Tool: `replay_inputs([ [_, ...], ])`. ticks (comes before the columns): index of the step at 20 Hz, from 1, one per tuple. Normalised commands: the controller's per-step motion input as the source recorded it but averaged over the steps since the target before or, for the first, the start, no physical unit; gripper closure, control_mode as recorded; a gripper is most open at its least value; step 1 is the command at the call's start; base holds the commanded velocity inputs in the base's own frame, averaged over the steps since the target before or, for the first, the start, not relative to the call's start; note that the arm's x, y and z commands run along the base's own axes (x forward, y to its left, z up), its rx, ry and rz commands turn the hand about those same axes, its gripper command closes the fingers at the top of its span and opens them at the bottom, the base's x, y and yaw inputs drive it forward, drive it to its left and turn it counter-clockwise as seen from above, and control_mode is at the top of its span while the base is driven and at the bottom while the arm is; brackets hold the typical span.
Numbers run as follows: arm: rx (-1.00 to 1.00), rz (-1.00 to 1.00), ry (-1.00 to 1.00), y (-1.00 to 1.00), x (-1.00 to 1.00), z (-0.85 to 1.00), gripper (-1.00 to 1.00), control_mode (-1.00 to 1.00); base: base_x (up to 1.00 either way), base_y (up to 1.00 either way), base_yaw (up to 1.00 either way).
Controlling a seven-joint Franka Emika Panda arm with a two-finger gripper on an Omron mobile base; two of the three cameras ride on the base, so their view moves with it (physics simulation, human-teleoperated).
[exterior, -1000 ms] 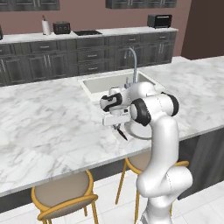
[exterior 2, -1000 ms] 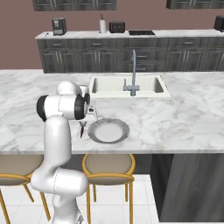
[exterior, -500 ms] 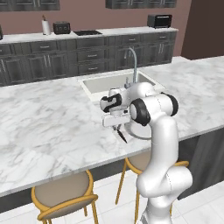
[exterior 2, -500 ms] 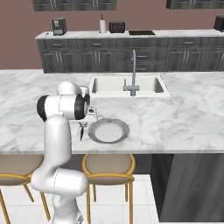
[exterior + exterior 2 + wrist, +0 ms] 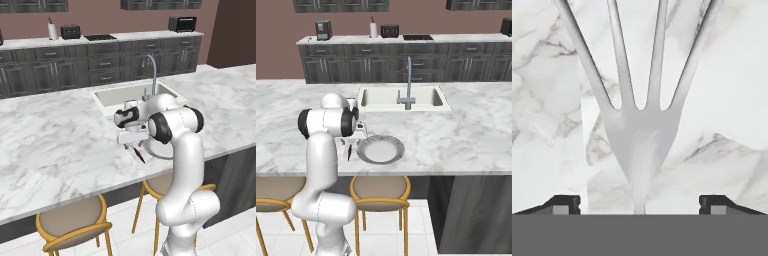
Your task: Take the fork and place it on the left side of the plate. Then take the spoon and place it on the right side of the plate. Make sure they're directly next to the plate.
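The fork point(image 5: 640, 135) is seen close up, its pale tines fanning upward over the marble between my gripper point(image 5: 640, 202), whose fingertips point(image 5: 562, 202) stand wide apart and clear of it. My gripper point(image 5: 353, 141) hovers low over the counter, open. Under it the fork's dark handle point(image 5: 349, 151) shows just left of the plate point(image 5: 398, 145), a round dish with a grey ribbed rim and a white centre. From the left base view the fork point(image 5: 139, 154) pokes out beneath my gripper point(image 5: 133, 145). The spoon is hidden.
A sink point(image 5: 401, 97) with a tall faucet point(image 5: 408, 82) lies behind the plate. The counter's front edge point(image 5: 381, 170) runs close by, with wooden stools point(image 5: 378, 187) below it. Bare marble point(image 5: 55, 140) stretches to the left.
My jaws have opened from shut and let go of the fork. The arm and the plate have stayed where they were.
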Motion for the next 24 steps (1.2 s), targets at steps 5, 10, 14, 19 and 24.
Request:
replay_inputs([
  [5, 0.0, 0.09, -0.1, 0.01, -0.16, 0.37, -1.0, -1.0, 0.0, 0.0, 0.0],
  [10, 0.0, 0.01, -0.09, 0.06, -0.4, 0.36, -1.0, -1.0, 0.0, 0.0, 0.0],
  [14, 0.01, -0.01, -0.11, 0.0, -0.62, 0.25, -1.0, -1.0, 0.0, 0.0, 0.0],
  [19, 0.08, -0.11, -0.13, 0.0, -0.75, 0.15, -1.0, -1.0, 0.0, 0.0, 0.0],
  [24, 0.03, -0.09, -0.03, -0.09, -0.78, 0.1, -1.0, -1.0, 0.0, 0.0, 0.0],
])
